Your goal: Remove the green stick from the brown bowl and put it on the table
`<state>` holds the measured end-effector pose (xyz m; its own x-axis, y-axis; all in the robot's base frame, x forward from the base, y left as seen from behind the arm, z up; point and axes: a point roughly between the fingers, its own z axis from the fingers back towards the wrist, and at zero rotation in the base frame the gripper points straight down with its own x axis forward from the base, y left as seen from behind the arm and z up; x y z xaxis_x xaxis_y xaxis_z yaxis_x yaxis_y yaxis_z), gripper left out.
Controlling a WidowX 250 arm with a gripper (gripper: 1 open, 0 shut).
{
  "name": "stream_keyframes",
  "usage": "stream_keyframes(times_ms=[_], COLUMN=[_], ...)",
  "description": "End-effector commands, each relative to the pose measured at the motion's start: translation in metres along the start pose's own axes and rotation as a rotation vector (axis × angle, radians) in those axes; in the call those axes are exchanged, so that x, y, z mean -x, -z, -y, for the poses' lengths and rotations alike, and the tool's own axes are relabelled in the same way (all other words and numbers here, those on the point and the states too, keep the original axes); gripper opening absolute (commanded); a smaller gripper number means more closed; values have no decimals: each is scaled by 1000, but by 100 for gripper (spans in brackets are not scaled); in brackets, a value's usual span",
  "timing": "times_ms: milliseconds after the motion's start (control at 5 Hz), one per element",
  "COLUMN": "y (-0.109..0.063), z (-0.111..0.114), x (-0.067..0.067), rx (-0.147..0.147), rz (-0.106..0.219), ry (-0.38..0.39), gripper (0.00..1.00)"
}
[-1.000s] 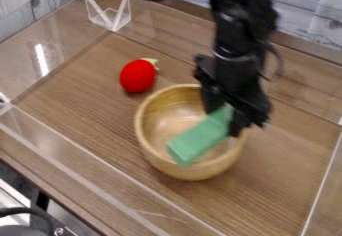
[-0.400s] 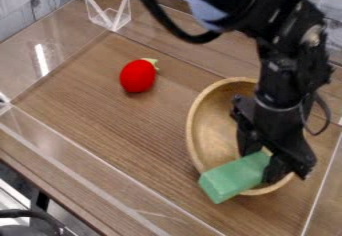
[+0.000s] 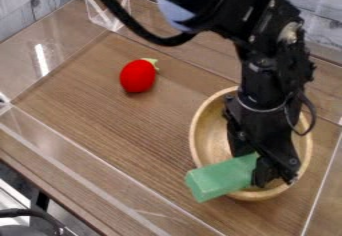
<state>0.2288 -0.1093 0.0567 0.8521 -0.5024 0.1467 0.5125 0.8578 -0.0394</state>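
Observation:
The brown bowl (image 3: pixel 203 128) sits at the right of the table (image 3: pixel 80 115) and looks tipped, its opening turned toward the camera. My gripper (image 3: pixel 262 166) points down into the bowl and is shut on the green stick (image 3: pixel 215 183). The stick's free end pokes out over the bowl's near-left rim, low above the tabletop. The black arm hides much of the bowl's inside.
A red round fruit (image 3: pixel 136 76) lies on the table left of the bowl. Clear acrylic walls (image 3: pixel 38 58) ring the tabletop, with one close to the bowl on the right (image 3: pixel 321 195). A clear folded stand (image 3: pixel 104 12) is at the back left corner.
The arm has swung right and toward the near edge with the stick. The bowl has slid right along with it and tipped. The stick's end now reaches past the bowl's rim.

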Motion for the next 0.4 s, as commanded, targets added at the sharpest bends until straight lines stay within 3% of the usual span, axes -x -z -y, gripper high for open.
stream_keyframes(times_ms=[0,200], y=[-4,-2], z=[7,12], x=[-4,-3], rx=[25,49], rz=[26,20], ry=[95,177], gripper=[0,0])
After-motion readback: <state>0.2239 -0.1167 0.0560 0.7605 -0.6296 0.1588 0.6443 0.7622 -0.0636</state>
